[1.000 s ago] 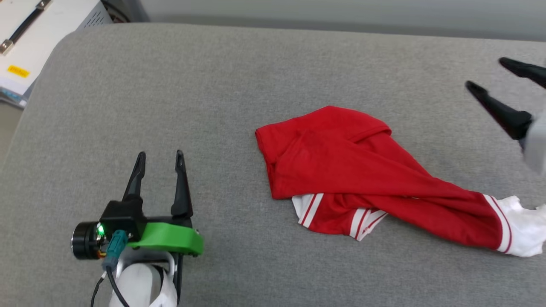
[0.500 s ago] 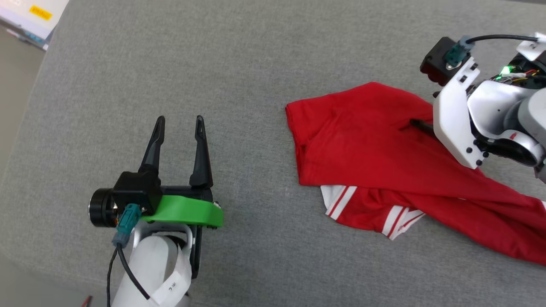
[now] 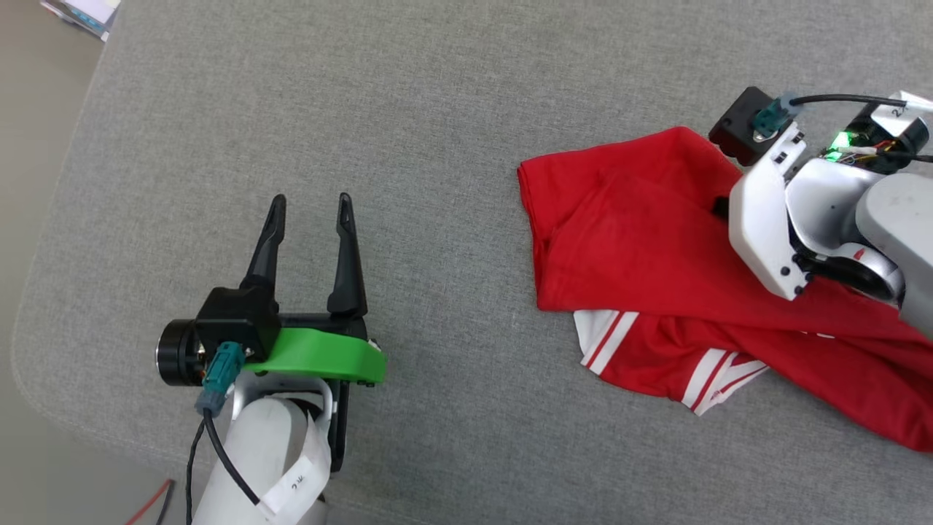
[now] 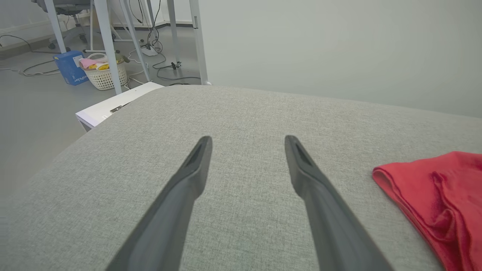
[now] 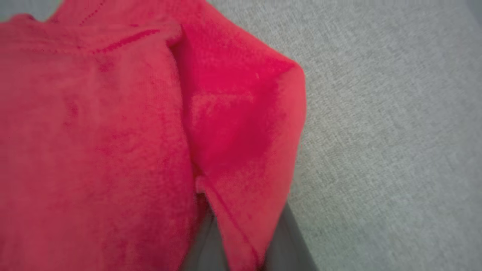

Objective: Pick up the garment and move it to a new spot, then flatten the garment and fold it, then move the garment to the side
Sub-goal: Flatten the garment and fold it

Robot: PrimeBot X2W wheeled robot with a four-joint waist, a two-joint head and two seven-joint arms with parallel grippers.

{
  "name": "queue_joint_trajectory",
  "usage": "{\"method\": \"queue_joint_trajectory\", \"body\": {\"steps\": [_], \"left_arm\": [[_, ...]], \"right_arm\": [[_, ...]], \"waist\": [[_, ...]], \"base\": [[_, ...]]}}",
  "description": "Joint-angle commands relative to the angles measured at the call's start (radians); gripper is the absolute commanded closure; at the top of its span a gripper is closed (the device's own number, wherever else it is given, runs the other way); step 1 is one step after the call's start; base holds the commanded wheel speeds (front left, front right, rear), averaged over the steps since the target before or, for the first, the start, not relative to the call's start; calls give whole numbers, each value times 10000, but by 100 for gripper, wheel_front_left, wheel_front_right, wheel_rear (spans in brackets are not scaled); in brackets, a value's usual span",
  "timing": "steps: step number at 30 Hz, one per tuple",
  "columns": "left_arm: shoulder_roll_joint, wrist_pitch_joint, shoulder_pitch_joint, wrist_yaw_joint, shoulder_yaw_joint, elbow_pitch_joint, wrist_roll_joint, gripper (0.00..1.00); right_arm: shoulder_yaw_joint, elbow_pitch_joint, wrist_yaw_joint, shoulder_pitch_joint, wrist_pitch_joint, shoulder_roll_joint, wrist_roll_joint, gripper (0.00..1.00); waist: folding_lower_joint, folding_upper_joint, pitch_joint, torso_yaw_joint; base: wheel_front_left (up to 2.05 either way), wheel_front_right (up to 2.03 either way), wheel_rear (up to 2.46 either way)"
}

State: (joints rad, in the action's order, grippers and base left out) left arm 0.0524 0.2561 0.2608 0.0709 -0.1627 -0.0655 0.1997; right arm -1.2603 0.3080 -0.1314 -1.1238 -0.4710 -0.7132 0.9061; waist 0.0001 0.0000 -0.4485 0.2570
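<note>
One red shirt (image 3: 641,240), crumpled, on the right side of the grey padded surface (image 3: 437,109). White striped trim (image 3: 609,339) pokes out at its near edge. Right gripper (image 5: 243,244) is down on the shirt's far right part, fingers (image 5: 288,244) pinching a raised fold of red cloth. Left gripper (image 3: 311,200) sits well apart to the left over bare grey fabric, fingers spread, holding nothing. Left wrist view: a white basket (image 4: 105,75) and a blue box (image 4: 71,69) stand on the floor beyond the pad.
</note>
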Motion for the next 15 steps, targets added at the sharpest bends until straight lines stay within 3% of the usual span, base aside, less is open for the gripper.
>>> {"method": "queue_joint_trajectory", "body": {"steps": [1,9,15], "left_arm": [[-22,57,-20,34,80,-48,-109,0],[-22,57,-515,-94,508,-72,-383,0],[-22,57,-608,-183,489,-84,-430,0]], "right_arm": [[-98,-88,7,255,556,-68,262,100],[1032,-856,7,482,3078,-1188,1638,100],[2080,-129,7,1475,4284,-2159,2882,100]], "waist": [[-1,0,416,-293],[-1,0,1121,-972],[-1,0,1181,-1127]], "base": [[0,0,0],[0,0,0],[0,0,0]]}}
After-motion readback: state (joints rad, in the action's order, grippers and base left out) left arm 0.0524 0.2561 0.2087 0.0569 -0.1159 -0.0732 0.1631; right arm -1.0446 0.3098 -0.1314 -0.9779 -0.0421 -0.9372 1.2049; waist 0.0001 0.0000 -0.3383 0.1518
